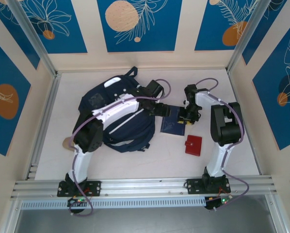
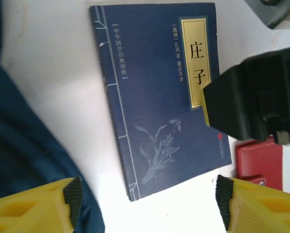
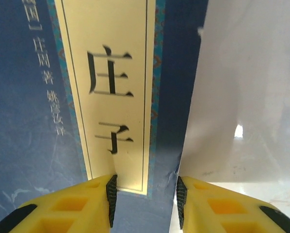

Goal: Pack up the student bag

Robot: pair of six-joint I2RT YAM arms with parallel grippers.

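Student bag (image 1: 128,138): lies just left of booklet (image 2: 154,97), not touching.
Left gripper (image 2: 148,198): fingers wide apart, low over booklet, likely lining up to take it.
Right gripper (image 3: 145,194): jaws part-spread astride booklet's right edge, perhaps steadying it; hold cannot tell.

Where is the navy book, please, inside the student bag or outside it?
Outside: the book lies flat on the table beside the student bag.

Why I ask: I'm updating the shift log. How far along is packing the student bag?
Done: nothing shows as packed in the student bag. In hand: left gripper, fingers open, hovers over the navy booklet; right gripper straddles its edge. Left: booklet and red wallet lie outside the bag.
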